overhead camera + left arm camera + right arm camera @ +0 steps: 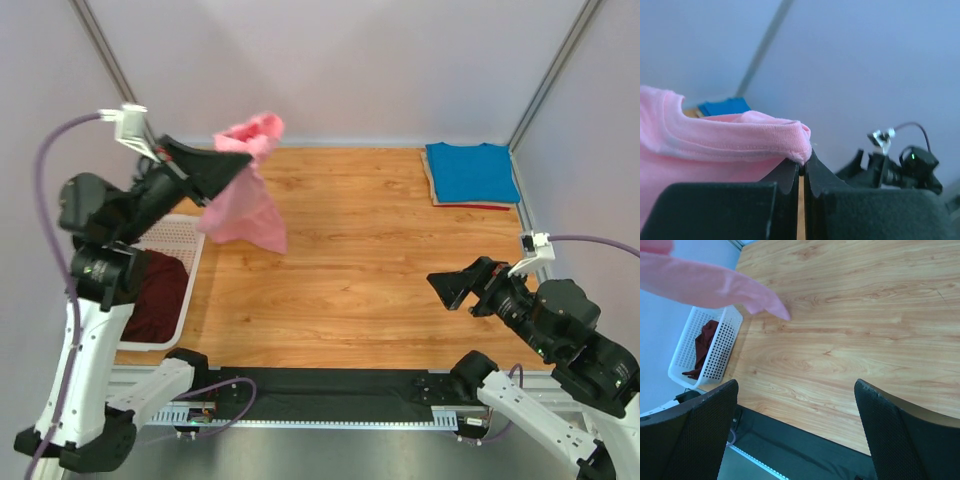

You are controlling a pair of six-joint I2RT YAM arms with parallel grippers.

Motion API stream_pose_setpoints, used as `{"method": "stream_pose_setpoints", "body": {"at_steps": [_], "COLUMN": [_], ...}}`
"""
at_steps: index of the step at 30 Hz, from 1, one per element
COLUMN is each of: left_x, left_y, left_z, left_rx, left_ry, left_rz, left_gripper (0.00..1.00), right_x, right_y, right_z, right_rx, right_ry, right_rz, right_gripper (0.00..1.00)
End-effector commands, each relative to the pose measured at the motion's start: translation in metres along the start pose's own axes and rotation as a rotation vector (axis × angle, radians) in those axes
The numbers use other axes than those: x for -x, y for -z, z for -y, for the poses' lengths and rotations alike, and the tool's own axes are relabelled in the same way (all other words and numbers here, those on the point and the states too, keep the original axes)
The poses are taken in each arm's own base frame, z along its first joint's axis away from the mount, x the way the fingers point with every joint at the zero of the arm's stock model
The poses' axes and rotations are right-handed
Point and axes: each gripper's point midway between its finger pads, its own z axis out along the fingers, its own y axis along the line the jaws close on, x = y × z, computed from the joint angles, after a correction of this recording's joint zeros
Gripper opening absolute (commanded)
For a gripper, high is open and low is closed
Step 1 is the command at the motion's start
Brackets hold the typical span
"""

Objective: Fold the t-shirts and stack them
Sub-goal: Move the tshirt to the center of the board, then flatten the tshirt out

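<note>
— Where does each shirt sit in the overhead view?

— The hanging t-shirt (245,205) is in the upper left of the frame. It is up off the table (380,260) and dangles from the left gripper (243,160). Below it and further left, the basket (178,235) stands at the table's left edge, with the basket t-shirt (155,295) inside it.

— And the third?

— The folded t-shirt (472,172) lies flat in the upper right, at the table's far right corner, well apart from the other two.

— The other arm?

— The right gripper (452,290) is at the lower right, over the near part of the table. A stretch of table lies between it and the hanging t-shirt.
</note>
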Motion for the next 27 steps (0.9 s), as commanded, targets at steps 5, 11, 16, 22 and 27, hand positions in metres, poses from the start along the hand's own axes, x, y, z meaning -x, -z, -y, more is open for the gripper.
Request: {"method": "stream_pose_setpoints", "body": {"at_steps": [5,11,16,22,27], "left_x": [-0.210,-0.283,-0.275,-0.301,-0.329], "left_y": [-0.013,0.044,0.083,0.094,0.093], "left_z": [-0.009,-0.070,-0.149,-0.208,-0.232], "left_rx": [-0.116,0.187,0.607,0.832,0.856], "left_ry": [0.252,0.245,0.074,0.088,0.136], "left_rz": [-0.476,-0.664,-0.708,-0.862,-0.901], "left_gripper": [0.00,0.60,0.70,0.68,0.68], "right_x": [-0.011,-0.039,-0.063,-0.123,-0.153], "right_y": [-0.005,-0.036,-0.091,-0.158,-0.181], "right_z": [0.019,0.023,0.010,0.036,0.059], "right_rx": [-0.105,-0.156,-0.136,-0.279,-0.368], "right_ry": [-0.047,-0.036,-0.048,-0.088,-0.051], "right_rz": [-0.031,-0.159,-0.265,-0.434,-0.542], "right_gripper": [0.99,0.97,0.89,0.81,0.78]}}
